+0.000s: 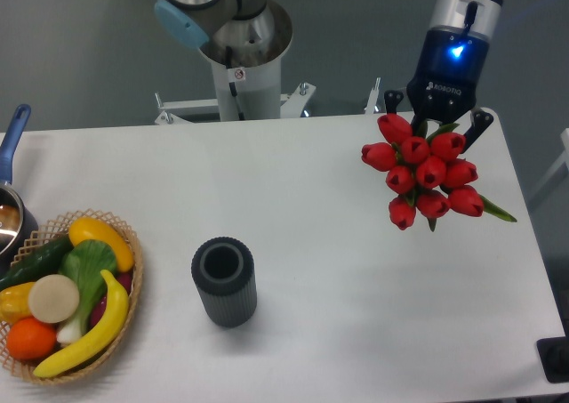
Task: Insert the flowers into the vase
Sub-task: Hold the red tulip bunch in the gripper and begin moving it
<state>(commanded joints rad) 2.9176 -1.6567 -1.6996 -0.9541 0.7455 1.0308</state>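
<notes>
The flowers are a tight bunch of red tulip buds with green leaves, at the right of the table. My gripper is right behind and above the bunch, its dark fingers on either side of the stems and shut on them. The buds hide the fingertips and the stems. The bunch is lifted off the table. The vase is a small dark grey ribbed cylinder, upright, mouth open and empty. It stands at the front middle of the table, far to the left of the gripper.
A round wicker basket with fruit and vegetables sits at the front left. A pot with a blue handle stands at the left edge. The arm's base is at the back middle. The table's right edge is close to the flowers.
</notes>
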